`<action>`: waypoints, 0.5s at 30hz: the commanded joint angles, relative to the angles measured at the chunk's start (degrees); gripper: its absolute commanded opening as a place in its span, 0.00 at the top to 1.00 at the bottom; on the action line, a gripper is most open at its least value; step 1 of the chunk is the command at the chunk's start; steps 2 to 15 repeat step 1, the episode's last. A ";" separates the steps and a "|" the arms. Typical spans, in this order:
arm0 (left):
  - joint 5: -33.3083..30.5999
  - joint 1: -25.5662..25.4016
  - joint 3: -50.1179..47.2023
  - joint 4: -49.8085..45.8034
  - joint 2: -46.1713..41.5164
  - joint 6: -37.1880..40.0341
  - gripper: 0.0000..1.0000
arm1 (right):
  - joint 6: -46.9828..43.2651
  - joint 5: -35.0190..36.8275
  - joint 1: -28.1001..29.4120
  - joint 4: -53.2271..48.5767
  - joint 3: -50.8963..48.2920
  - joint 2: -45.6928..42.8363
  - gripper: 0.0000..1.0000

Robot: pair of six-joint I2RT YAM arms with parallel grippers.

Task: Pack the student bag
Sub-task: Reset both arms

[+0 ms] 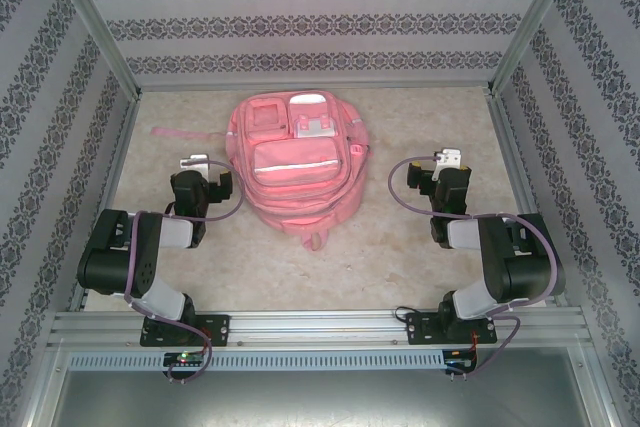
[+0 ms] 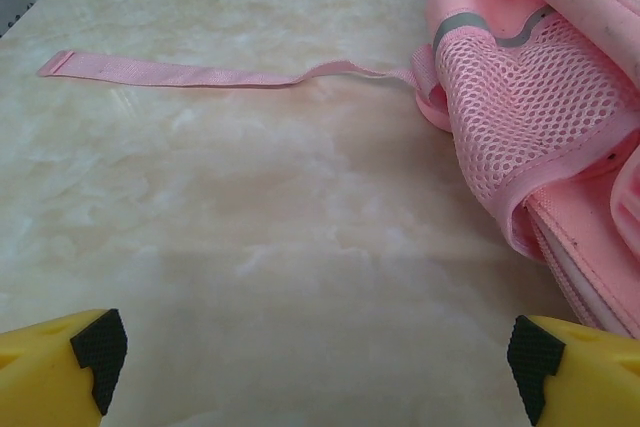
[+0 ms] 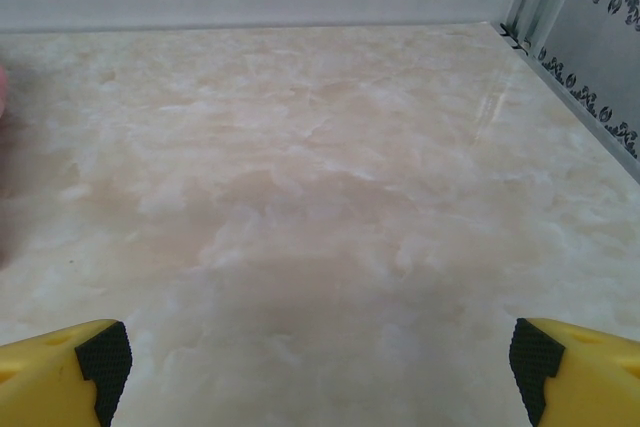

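Item: student bag (image 1: 295,172), flat between the arms, long axis near-to-far.
Left gripper (image 2: 318,357) nearer, bag on its right; right gripper (image 3: 318,357) likewise spread wide, empty.

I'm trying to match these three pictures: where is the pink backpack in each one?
Top external: student bag at picture centre.
Left wrist: right side, its strap trailing left.
Right wrist: pink sliver at far left border, likely the bag.
Shared landmark: beige marbled tabletop.

Top external looks steeply down from above the near edge; wrist views skim low and close across the table (image 1: 380,247), the left sharing the student bag (image 1: 295,162) with it.
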 commanded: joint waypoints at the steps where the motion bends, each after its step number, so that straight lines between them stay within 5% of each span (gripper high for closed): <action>1: 1.07 0.73 0.05 2.99 0.09 0.73 0.00 | -0.55 -1.19 -0.30 2.44 0.07 -0.08 0.02; 15: 1.07 0.73 0.05 2.99 0.09 0.73 0.00 | -0.55 -1.19 -0.30 2.44 0.07 -0.08 0.02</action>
